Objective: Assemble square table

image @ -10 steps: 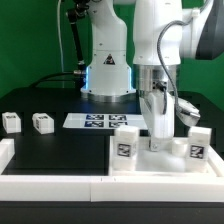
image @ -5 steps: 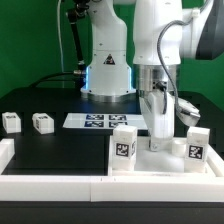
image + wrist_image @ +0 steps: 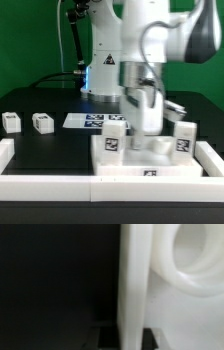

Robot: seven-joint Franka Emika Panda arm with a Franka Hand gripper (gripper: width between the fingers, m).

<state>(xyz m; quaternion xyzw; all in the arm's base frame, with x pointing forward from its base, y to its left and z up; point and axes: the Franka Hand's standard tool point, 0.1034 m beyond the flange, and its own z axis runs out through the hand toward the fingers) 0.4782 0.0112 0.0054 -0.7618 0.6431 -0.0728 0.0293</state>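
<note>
The square table's white slab (image 3: pixel 130 162) lies on the black worktop at the front, to the exterior view's right. Two white block legs stand upright on it, one at the near left corner (image 3: pixel 115 141) and one at the right (image 3: pixel 184 140). My gripper (image 3: pixel 148 128) comes down between them and is shut on the slab's rim. In the wrist view the rim (image 3: pixel 134 286) runs between my dark fingertips (image 3: pixel 150 336), with my gripper (image 3: pixel 131 336) closed round it and a round socket ring (image 3: pixel 186 272) beside it. Two loose legs (image 3: pixel 10 122) (image 3: pixel 42 122) lie at the far left.
The marker board (image 3: pixel 92 121) lies flat behind the slab, in front of the robot base. A low white wall (image 3: pixel 50 184) edges the worktop at the front and both sides. Cables hang behind the arm.
My gripper and the slab with its two upright legs have shifted toward the exterior view's left. A tag on the slab's front edge shows now. The loose legs have not moved.
</note>
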